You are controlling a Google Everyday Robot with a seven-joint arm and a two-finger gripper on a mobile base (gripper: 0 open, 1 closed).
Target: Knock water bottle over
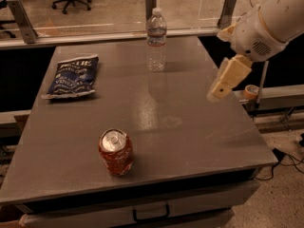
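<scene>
The water bottle (156, 40) is a clear ribbed plastic bottle with a white cap and a thin label band. It stands upright near the far edge of the grey table (190, 141), a little right of centre. My gripper (222, 85) hangs from the white arm at the right, over the table's right side. It is well to the right of the bottle and nearer to me, not touching it.
An orange-red soda can (115, 152) stands upright near the table's front edge. A dark blue chip bag (71, 76) lies flat at the back left. A glass partition with metal posts (150, 3) runs behind the table. A tape roll (250, 91) sits on a ledge at the right.
</scene>
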